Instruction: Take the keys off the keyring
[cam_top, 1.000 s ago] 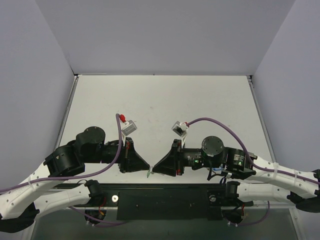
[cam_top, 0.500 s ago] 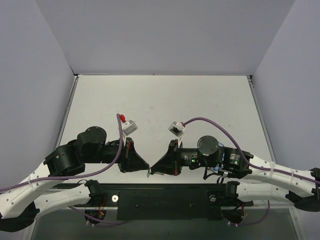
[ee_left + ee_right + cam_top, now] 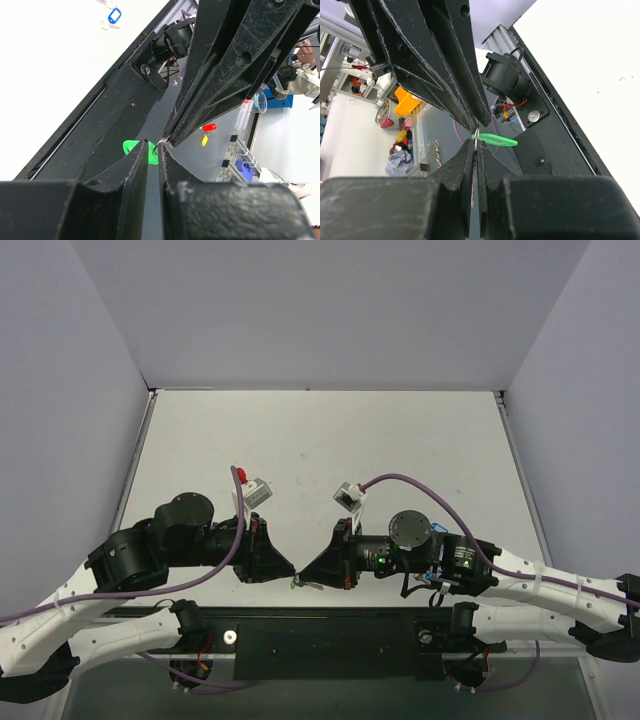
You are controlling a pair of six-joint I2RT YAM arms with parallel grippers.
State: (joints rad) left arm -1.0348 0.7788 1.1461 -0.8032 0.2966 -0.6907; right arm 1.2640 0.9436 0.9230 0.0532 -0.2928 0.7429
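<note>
So the keys are held up at the 6 o'clock edge of the counter, right where the two gripper tips meet, about over the black mounting rail. The green tag sticks out toward 3 o'clock in the right wrist view. In the left wrist view it shows beside one finger and through the slit. The keyring is too tiny for me to tell apart from the key.

The right gripper comes in from 3 o'clock. It's squeezed down to a thin slit with a silver strip caught in it, which is the metal key edge-on as far as I can tell. The left gripper comes in from 9 o'clock and is just as narrow. Its tips are right up against the other gripper's tips. I can't tell whether it's actually pinching anything.

Compared with a second ago, the right arm has slid toward 9 o'clock. Its round joint and wrist camera both sit noticeably further that way, and the purple cable loop went with them. The left arm has hardly budged. The green tag has crept a touch toward 12 o'clock, and the two tips look more tightly packed than before.

Further out, a blue-tagged key lies on the counter at about 11 o'clock in the left wrist view, well apart from all this.
</note>
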